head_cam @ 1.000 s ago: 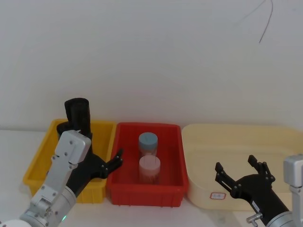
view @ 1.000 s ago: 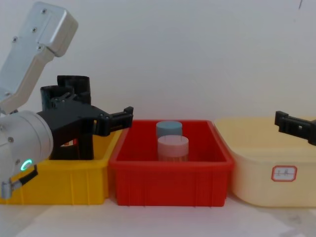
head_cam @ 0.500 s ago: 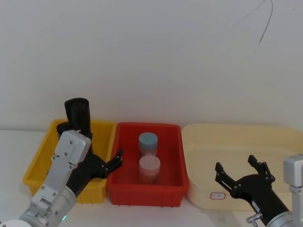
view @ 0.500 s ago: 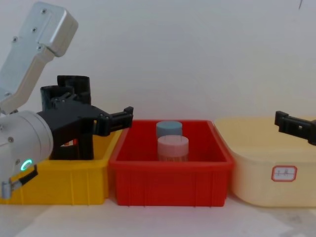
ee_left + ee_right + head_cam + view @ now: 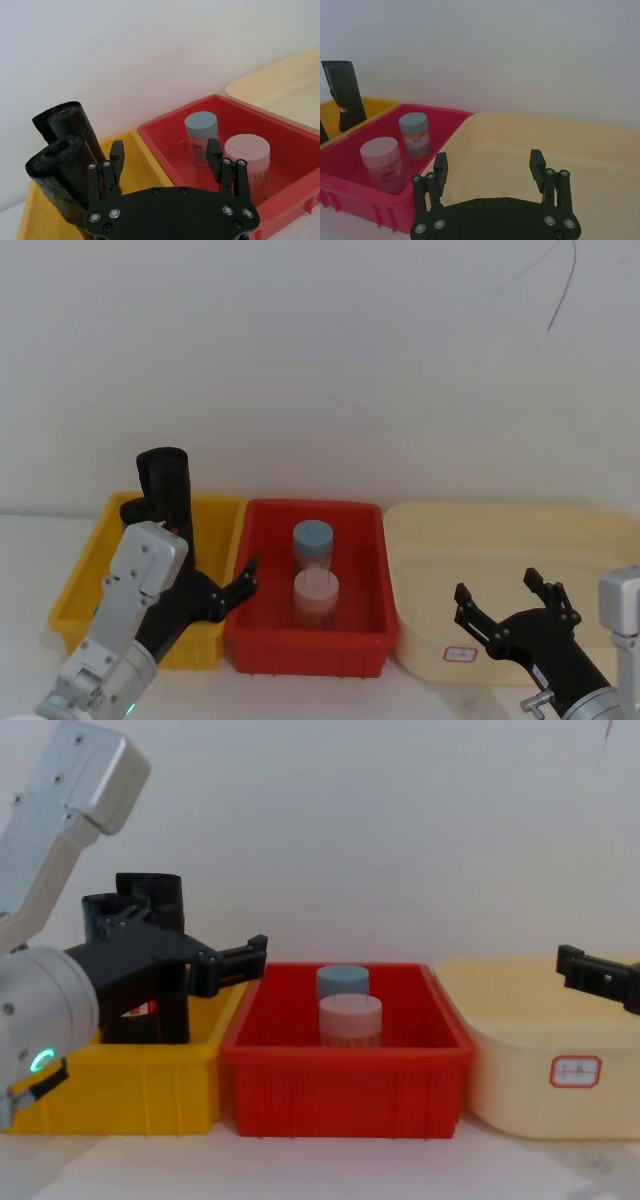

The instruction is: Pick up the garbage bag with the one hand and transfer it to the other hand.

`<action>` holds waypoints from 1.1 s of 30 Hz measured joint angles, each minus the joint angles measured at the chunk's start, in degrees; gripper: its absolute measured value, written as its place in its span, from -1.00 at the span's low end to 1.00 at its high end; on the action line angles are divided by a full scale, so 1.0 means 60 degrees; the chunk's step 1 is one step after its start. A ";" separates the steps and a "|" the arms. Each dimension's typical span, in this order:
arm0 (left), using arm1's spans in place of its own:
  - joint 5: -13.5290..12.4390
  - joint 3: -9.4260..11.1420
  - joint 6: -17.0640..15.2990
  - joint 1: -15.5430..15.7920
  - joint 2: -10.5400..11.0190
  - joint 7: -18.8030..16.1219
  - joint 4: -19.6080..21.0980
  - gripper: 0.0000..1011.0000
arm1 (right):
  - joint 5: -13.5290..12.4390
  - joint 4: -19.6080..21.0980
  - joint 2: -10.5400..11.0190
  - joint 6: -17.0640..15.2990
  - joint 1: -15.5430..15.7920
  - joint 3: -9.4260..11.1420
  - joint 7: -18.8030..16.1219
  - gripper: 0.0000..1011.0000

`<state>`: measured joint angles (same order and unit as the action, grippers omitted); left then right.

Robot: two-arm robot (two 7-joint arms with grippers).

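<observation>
Two black garbage bag rolls stand upright in the yellow bin (image 5: 82, 575): a taller one (image 5: 166, 480) at the back and a second (image 5: 134, 512) beside it. In the left wrist view they are the taller roll (image 5: 67, 120) and the nearer roll (image 5: 52, 160). My left gripper (image 5: 228, 590) hovers open just in front of the rolls, over the edge between the yellow and red bins. Its left wrist view (image 5: 165, 154) shows nothing between the fingers. My right gripper (image 5: 510, 612) is open and empty at the cream tub's front edge (image 5: 489, 166).
A red bin (image 5: 305, 652) in the middle holds a blue-lidded jar (image 5: 313, 538) and a pink-lidded jar (image 5: 316, 595). A wide cream tub (image 5: 480, 530) stands at the right. A white wall rises close behind all three containers.
My left arm's wrist housing has shifted slightly back and to the left. The open left gripper stays near the rolls, and the right arm has not moved.
</observation>
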<state>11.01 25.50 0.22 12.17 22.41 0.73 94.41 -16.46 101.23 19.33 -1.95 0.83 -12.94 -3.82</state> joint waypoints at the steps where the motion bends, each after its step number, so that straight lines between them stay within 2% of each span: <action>1: 0.0000 -0.0012 0.0006 -0.0033 0.0012 0.0003 0.0028 0.98 | -0.0001 0.0000 0.0000 0.0000 0.0000 0.0000 0.0000 0.97; 8: 0.0024 -0.0181 0.0046 -0.0409 0.0167 0.0012 0.0345 0.98 | -0.0001 0.0000 0.0000 0.0000 0.0001 0.0000 0.0000 0.97; 14: 0.0128 -0.0457 0.0049 -0.0840 0.0341 -0.0069 0.0677 0.98 | 0.0000 0.0000 0.0001 0.0000 0.0001 0.0000 0.0000 0.97; 24: 0.0432 -0.1222 -0.0046 -0.1589 0.0612 -0.0377 0.1227 0.98 | -0.0001 0.0000 0.0000 0.0000 0.0001 0.0000 0.0000 0.97; 33: 0.0740 -0.1735 -0.0232 -0.1834 0.0655 -0.0500 0.1380 0.98 | -0.0001 0.0000 0.0000 0.0000 0.0001 0.0000 0.0000 0.97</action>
<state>15.45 15.09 -1.18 1.16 26.34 -2.27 102.69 -16.46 101.23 19.33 -1.95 0.84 -12.94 -3.82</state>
